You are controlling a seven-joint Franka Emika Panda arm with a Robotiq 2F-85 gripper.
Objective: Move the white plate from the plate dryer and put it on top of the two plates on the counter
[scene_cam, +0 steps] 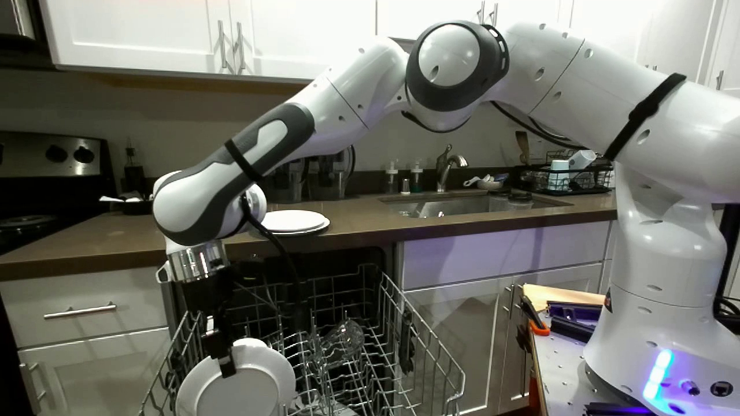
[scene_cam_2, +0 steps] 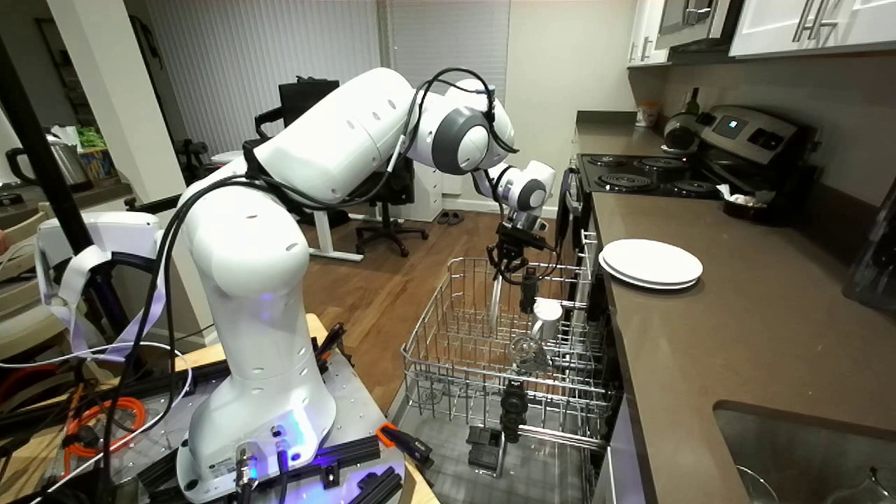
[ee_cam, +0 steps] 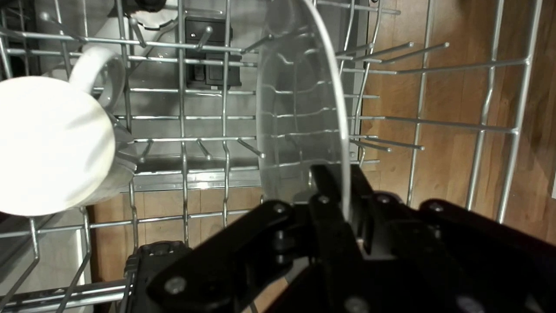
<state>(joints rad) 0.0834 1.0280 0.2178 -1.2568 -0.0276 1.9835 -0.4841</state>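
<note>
In an exterior view we face the counter [scene_cam: 358, 222]; in an exterior view we look along it, robot [scene_cam_2: 259, 255] at left; both share the rack [scene_cam: 425, 326], into which our wrist view peers closely down

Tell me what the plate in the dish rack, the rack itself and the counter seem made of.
White plate: glossy, probably glazed ceramic or opal glass; its face appears to mirror wires in the wrist view.
Rack: grey metal wire, perhaps coated; the thin rods catch highlights.
Counter: smooth, dark brown, faint sheen; stone or laminate, the look leaves it open.
</note>
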